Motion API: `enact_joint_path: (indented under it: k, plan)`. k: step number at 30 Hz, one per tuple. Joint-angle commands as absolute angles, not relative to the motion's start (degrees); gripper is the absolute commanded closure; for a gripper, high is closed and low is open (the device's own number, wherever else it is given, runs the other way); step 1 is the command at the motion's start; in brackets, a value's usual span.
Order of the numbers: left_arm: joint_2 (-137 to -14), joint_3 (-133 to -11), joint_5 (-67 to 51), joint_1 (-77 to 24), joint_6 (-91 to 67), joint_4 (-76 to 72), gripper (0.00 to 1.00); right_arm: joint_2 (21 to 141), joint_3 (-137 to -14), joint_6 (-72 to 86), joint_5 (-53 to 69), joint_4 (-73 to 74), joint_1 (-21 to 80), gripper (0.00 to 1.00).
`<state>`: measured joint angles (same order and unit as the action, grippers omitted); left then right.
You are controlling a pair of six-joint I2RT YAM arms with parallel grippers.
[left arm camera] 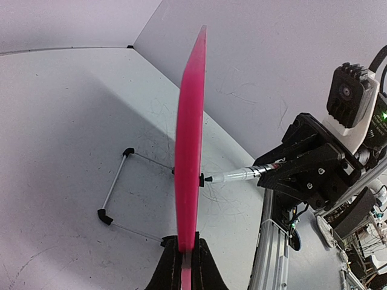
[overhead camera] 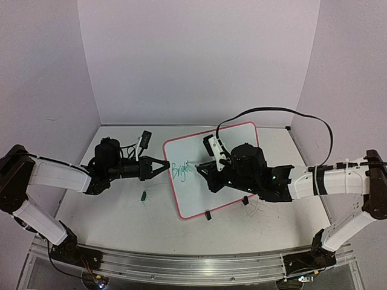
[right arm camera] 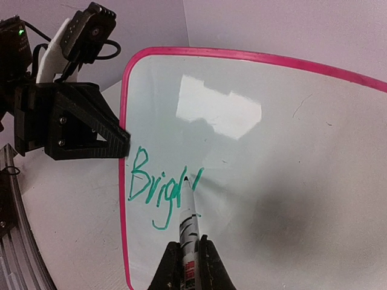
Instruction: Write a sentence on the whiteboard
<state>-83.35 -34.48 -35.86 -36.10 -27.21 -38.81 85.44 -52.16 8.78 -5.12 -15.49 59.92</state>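
**Here: a thin board pinched at one edge, pen on its face**

Note that the left claw [left arm camera: 184,251] is clenched on the pink frame of the whiteboard [left arm camera: 189,139], at the edge nearest that claw. The board runs straight out from between its fingers and appears edge-on in the left wrist view. The right claw [right arm camera: 184,260] is clenched around a marker [right arm camera: 188,223], whose tip touches the white face just ahead of the fingers.

You may judge the board light, thin and stiff, with a glossy, slippery face. It would likely pivot or skid under pen pressure if you did not brace it. The frame edge is therefore the sensible place to take hold, apart from the writing. Your pen pressure should be gentle, since the board looks propped on a wire stand [left arm camera: 115,187] on the worktop [left arm camera: 60,121], not fixed.

The sentence [right arm camera: 158,184] is green cursive, reading roughly "Brigh" so far. It slants upward beside the frame, between the two claws. The face beyond the right claw's pen tip is blank and carries a bright reflection.
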Motion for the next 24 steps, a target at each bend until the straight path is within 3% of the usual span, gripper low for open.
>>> enact_joint_path:
  k: [1,24]
  plan:
    - [-81.4,-36.0,-35.9,-36.1,-26.2,-38.9,1.00,86.9,-54.9,8.6,-4.8,-17.6,59.9,1.00]
    - [-81.5,-35.9,-35.9,-36.2,-26.2,-38.7,1.00,85.7,-53.8,10.8,-12.8,-13.4,59.9,1.00]
